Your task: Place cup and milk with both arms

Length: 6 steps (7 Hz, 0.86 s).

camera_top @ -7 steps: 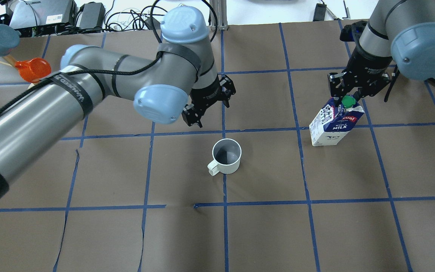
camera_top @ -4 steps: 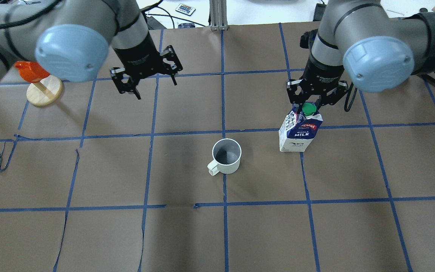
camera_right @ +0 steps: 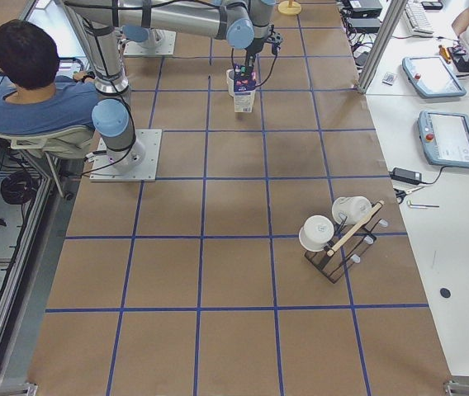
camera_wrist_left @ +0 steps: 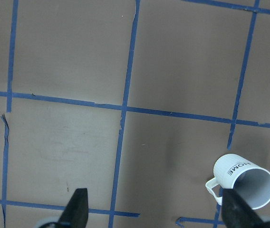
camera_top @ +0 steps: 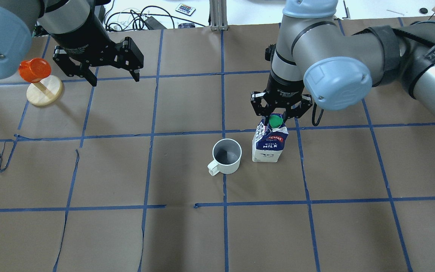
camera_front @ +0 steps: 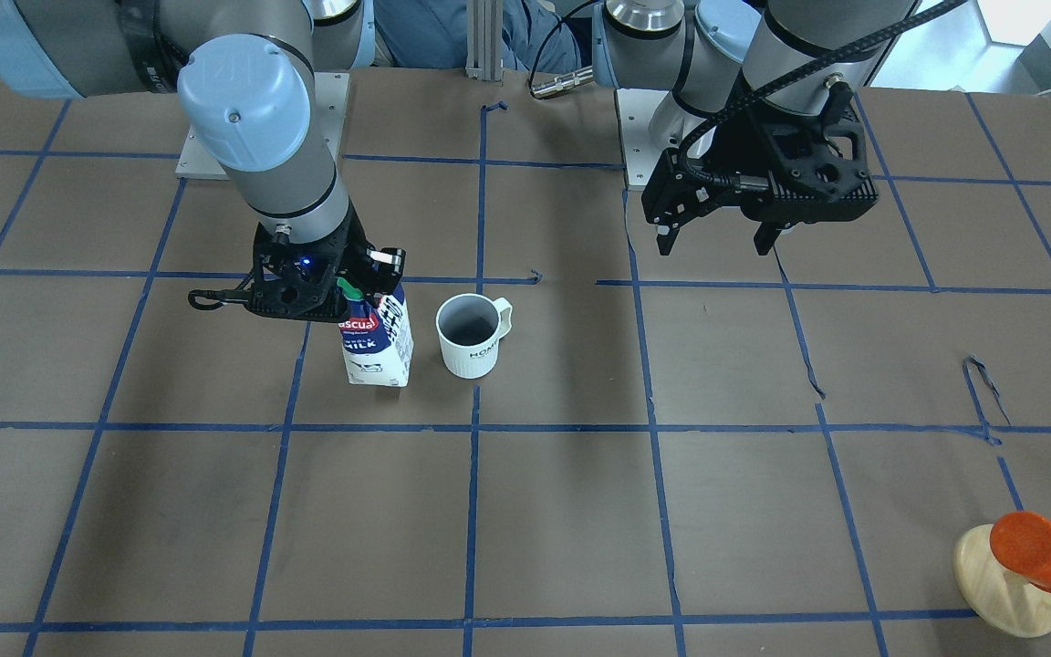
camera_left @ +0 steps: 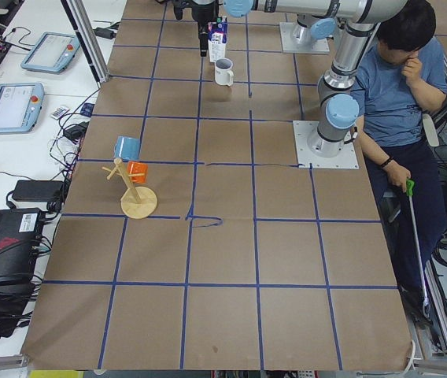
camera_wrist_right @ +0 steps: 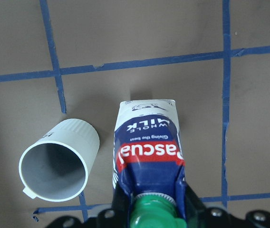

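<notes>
The white ribbed cup (camera_top: 226, 155) stands upright near the table's middle, handle toward the front left; it also shows in the front view (camera_front: 471, 336) and the left wrist view (camera_wrist_left: 244, 187). The blue and white milk carton (camera_top: 269, 140) with its green cap stands upright just right of the cup, a small gap between them (camera_front: 378, 342) (camera_wrist_right: 147, 142). My right gripper (camera_top: 276, 114) is shut on the carton's gabled top (camera_front: 343, 292). My left gripper (camera_top: 115, 79) is open and empty, raised over the far left of the table (camera_front: 712, 246), well away from the cup.
An orange cup on a round wooden stand (camera_top: 43, 92) sits at the far left, well away from my left gripper, and shows in the front view (camera_front: 1036, 547). A rack with white mugs (camera_right: 333, 231) stands at the right end. A seated person (camera_left: 397, 71) is behind the robot's base.
My right gripper has carried the milk leftward from the right side to just beside the cup. My left arm has swung from above the cup to the far left, still open.
</notes>
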Each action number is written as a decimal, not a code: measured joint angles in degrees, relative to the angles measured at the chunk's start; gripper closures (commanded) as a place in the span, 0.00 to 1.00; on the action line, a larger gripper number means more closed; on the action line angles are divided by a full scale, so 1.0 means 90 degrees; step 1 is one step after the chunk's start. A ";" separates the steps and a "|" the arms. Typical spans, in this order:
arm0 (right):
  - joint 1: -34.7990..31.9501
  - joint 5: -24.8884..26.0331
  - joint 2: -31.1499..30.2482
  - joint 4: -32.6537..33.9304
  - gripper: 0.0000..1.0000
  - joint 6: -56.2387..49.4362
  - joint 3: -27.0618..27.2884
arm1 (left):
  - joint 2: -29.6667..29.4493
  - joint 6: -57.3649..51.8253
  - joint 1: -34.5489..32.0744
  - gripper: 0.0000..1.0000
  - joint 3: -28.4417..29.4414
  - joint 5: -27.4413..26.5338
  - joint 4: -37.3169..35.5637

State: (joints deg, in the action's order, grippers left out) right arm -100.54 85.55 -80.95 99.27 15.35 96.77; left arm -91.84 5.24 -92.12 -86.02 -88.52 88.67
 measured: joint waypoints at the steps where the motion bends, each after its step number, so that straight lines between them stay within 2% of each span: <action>1: -0.0107 -0.0019 0.0058 0.0060 0.74 0.0010 0.0009 | -0.0009 -0.0064 0.0036 0.00 0.0004 0.0003 -0.0076; 3: -0.0227 -0.0144 0.0168 0.0238 0.74 0.0019 0.0034 | 0.0012 -0.0146 0.0070 0.00 -0.0025 0.0000 -0.0138; 4: -0.0251 -0.0227 0.0192 0.0275 0.71 0.0021 0.0047 | 0.0013 -0.0302 0.0084 0.00 -0.0021 -0.0045 -0.0143; 5: -0.0260 -0.0264 0.0200 0.0288 0.31 0.0023 0.0084 | -0.0003 -0.0475 0.0089 0.00 0.0009 -0.0140 -0.0147; 6: -0.0263 -0.0263 0.0203 0.0306 0.00 0.0018 0.0147 | -0.0023 -0.0553 0.0088 0.00 0.0037 -0.0208 -0.0147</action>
State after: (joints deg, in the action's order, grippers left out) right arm -102.90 83.19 -79.12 102.02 15.52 98.09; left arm -92.05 0.26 -91.33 -85.69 -90.39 87.35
